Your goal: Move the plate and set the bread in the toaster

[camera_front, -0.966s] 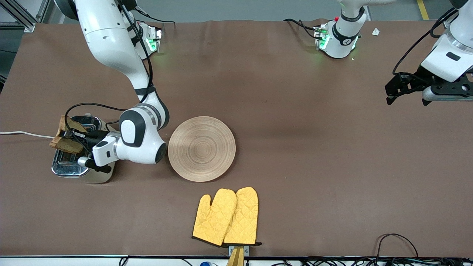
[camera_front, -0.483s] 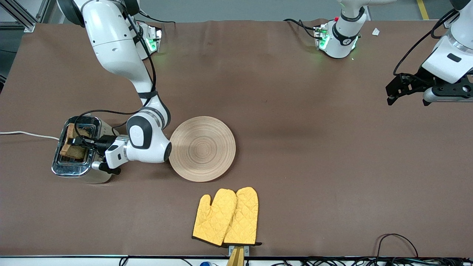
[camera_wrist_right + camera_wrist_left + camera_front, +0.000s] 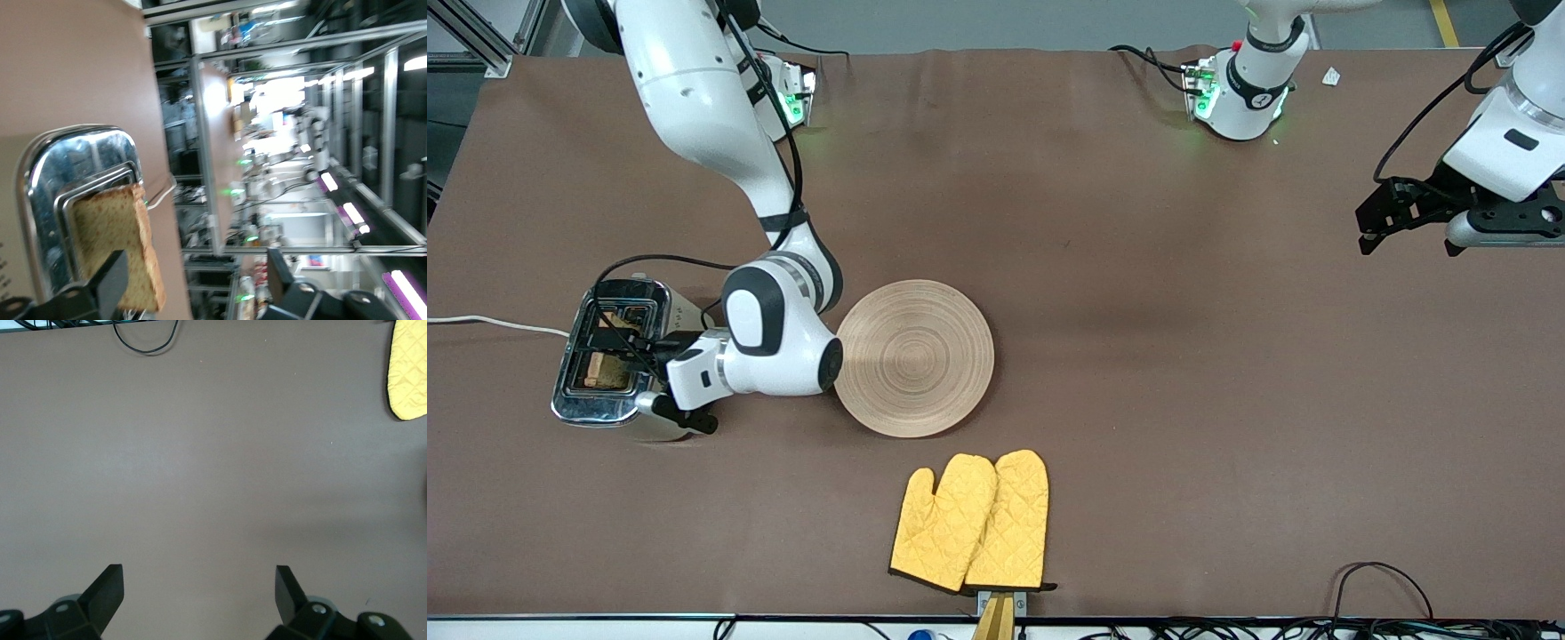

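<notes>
Brownish bread (image 3: pixel 607 367) stands in the toaster (image 3: pixel 605 351) slot beneath the right gripper (image 3: pixel 618 342), fingers apart.

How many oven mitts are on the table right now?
2. The oven mitts lie side by side, overlapping, at the table edge nearest the front camera, nearer to it than the plate. None other shows.
</notes>
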`<action>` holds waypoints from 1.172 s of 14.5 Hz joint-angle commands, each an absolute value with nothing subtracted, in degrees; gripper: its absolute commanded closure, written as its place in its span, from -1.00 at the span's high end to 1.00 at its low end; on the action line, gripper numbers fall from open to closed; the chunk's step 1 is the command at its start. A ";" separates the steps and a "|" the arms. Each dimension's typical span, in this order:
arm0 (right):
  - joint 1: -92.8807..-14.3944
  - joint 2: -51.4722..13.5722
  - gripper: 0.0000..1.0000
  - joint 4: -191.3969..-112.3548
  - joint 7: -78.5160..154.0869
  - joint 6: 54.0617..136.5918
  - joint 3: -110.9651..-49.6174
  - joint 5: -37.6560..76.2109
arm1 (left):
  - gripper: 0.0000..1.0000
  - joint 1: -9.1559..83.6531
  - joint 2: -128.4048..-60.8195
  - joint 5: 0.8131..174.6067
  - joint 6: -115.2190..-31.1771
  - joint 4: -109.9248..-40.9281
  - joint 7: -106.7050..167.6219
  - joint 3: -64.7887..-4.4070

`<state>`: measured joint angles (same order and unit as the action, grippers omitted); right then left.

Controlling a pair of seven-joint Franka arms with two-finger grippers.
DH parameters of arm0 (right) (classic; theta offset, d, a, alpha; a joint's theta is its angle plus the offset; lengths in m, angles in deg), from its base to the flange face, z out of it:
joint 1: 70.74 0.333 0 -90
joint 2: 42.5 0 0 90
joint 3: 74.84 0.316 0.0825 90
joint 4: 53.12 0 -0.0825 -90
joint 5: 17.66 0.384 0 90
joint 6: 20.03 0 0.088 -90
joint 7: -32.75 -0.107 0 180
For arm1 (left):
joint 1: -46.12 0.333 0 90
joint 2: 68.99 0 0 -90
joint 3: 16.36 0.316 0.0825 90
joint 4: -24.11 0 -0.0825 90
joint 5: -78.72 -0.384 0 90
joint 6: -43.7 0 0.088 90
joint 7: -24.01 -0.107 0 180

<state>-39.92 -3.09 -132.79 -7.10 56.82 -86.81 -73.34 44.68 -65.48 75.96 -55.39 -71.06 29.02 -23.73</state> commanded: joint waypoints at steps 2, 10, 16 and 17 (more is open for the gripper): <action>-39.63 -11.11 1.00 -128.19 -0.65 58.71 -86.01 -64.53 | 1.00 44.89 -66.09 76.78 -55.53 -69.93 28.93 -23.57; -52.17 -30.09 1.00 -127.12 15.49 64.08 -86.62 -29.55 | 1.00 44.80 -66.09 76.70 -55.53 -69.93 28.75 -23.57; -65.01 -33.45 1.00 -129.32 38.97 65.84 -86.62 -18.28 | 1.00 44.89 -66.09 76.70 -55.53 -69.67 28.67 -23.57; -65.28 -33.36 1.00 -129.58 39.78 65.93 -86.62 -18.01 | 1.00 44.89 -66.18 76.70 -55.53 -69.67 28.75 -23.48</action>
